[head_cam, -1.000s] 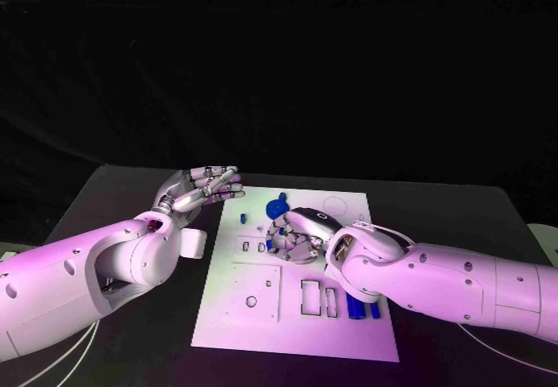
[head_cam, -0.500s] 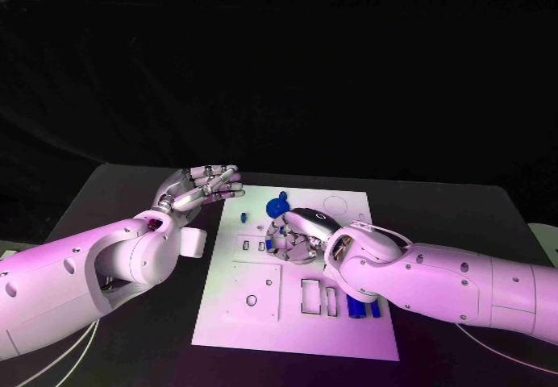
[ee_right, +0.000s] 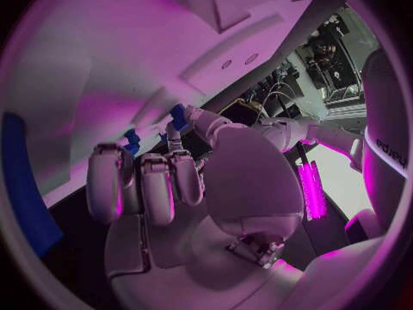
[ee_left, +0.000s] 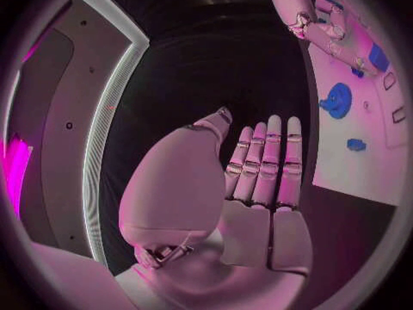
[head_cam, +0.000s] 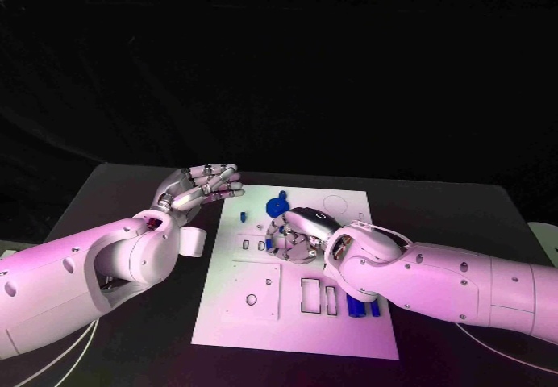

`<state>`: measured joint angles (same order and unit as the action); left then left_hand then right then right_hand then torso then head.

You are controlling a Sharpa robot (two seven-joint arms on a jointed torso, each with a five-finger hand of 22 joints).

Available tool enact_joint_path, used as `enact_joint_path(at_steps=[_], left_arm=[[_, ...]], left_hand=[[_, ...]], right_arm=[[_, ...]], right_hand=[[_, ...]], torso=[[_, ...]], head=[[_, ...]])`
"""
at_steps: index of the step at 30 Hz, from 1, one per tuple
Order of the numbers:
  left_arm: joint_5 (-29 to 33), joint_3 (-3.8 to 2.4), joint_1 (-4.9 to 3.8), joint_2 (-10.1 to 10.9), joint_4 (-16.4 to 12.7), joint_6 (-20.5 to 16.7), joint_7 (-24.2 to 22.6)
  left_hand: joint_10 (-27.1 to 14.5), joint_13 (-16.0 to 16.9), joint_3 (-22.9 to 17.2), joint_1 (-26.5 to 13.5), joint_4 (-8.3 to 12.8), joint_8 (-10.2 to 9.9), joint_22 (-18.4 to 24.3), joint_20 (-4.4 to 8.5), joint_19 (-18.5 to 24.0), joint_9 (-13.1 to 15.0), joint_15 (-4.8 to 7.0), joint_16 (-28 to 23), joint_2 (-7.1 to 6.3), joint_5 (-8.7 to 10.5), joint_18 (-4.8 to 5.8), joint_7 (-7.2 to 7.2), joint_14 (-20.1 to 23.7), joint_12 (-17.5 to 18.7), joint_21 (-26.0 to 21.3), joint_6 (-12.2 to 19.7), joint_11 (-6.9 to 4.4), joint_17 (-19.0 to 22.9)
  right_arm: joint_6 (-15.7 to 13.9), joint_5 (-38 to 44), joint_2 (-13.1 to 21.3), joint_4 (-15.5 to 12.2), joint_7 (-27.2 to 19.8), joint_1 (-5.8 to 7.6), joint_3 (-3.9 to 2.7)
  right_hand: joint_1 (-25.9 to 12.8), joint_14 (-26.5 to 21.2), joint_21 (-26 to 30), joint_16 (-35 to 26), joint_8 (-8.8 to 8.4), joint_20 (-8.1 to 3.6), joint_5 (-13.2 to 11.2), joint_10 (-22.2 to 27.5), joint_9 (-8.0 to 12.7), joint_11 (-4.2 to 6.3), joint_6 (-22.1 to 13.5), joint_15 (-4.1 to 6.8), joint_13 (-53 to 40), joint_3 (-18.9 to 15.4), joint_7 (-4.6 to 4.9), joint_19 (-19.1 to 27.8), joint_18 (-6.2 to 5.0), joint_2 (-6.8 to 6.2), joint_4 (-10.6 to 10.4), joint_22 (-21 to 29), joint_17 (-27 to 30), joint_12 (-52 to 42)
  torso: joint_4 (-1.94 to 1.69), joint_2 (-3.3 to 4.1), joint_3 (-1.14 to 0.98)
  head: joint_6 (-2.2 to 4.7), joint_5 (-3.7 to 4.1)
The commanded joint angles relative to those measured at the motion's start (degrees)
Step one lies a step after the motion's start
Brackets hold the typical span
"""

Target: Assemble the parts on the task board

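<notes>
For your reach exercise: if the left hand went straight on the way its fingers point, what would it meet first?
The left hand points right and down over the white board; the first thing it would meet looks to be the board with its blue parts, though depth is unclear.

— Classification of premises?

— Robotics laboratory or test cell. A black table stands against a dark backdrop and carries a white task board with cut-out slots.

— Supporting evidence?

— The right wrist view shows racked equipment with loose cabling and a glowing magenta light strip.
</notes>
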<state>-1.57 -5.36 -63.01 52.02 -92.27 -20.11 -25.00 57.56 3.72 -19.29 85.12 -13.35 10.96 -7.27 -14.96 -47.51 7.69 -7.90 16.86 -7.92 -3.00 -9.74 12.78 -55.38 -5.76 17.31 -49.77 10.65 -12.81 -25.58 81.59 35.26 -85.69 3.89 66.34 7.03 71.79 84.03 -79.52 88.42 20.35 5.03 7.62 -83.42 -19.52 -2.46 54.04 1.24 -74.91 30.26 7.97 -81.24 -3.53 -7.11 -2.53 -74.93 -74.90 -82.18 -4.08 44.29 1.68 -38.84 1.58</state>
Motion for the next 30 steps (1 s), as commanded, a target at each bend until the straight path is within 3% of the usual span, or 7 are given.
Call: enact_joint_path(at_steps=[1,30], left_arm=[[0.2,-0.03,-0.02,-0.1,-0.1,1.1,-0.2],[0.2,-0.01,-0.01,0.0,0.0,1.3,0.2]], left_hand=[[0.0,0.0,-0.1,-0.5,0.2,-0.4,0.1,-0.14,-0.4,-0.1,-0.38,-0.4,-0.03,-0.01,-0.74,1.37,-0.1,0.4,0.0,0.2,0.28,-0.1],[0.0,0.0,-0.1,-0.5,0.2,-0.4,0.1,-0.14,-0.4,-0.1,-0.38,-0.4,-0.03,-0.01,-0.74,1.37,-0.1,0.4,0.0,0.2,0.28,-0.1]], right_arm=[[1.7,1.1,0.1,0.2,1.3,-0.28,0.21],[0.2,1.2,0.2,0.2,1.1,-0.29,0.21]], right_hand=[[0.0,4.7,0.3,0.1,0.28,-0.34,0.3,0.2,-0.1,0.27,1.4,0.36,-5.8,-0.2,-1.24,0.2,0.04,0.64,-0.1,-1.8,-8.8,0.2],[-1.5,4.5,1.0,-0.1,-0.77,-0.18,0.1,1.0,0.1,-0.27,-0.4,0.00,-4.9,-0.8,-0.52,0.6,-0.08,-0.81,-0.3,-1.3,-8.3,1.1]], torso=[[0.01,-0.01,-0.02],[0.02,0.01,0.05]], head=[[-0.03,0.03],[-0.05,0.22]])
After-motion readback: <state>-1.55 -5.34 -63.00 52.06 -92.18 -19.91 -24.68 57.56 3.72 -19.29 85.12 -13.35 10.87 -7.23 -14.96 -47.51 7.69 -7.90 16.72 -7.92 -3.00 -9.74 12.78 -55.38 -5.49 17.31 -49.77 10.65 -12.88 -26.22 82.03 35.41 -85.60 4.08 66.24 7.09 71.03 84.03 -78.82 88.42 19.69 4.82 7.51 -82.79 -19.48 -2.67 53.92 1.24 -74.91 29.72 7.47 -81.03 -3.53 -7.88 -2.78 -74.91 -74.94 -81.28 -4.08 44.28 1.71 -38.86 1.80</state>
